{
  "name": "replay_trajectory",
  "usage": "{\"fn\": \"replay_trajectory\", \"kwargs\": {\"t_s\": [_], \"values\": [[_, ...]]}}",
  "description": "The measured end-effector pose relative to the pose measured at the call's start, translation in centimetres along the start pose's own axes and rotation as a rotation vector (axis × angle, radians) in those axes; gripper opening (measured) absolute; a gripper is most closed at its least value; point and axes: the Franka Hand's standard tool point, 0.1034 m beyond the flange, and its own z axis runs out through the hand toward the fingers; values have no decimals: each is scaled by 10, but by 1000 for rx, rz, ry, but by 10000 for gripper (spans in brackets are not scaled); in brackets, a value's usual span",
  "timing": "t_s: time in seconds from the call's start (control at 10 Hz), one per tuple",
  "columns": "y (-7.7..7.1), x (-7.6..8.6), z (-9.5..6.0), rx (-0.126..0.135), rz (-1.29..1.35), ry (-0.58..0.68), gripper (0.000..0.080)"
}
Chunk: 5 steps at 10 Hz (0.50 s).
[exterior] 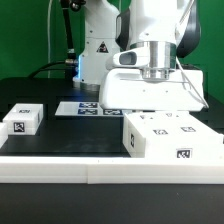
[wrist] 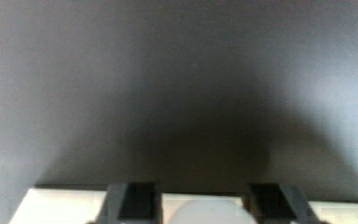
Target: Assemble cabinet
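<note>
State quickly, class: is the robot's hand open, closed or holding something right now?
Hand: holding something. In the wrist view its two dark fingers stand apart, with a white rounded piece clamped between them.

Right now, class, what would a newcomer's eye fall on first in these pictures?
The white Franka arm looms mid-frame in the exterior view, above the large white tagged cabinet case at the exterior view's right. A small white tagged block sits alone at its left; in the wrist view the gripper shows two dark fingers apart.
</note>
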Motion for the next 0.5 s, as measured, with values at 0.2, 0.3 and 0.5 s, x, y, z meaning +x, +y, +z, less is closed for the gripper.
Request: {"fn": "replay_trajectory", "kwargs": {"t_s": [0.2,0.3,0.5], "values": [[0,0,0,0,0,0,212],[0,0,-1,1,0,-3,212],[-2,9,-19,14,6,-25,212]]}}
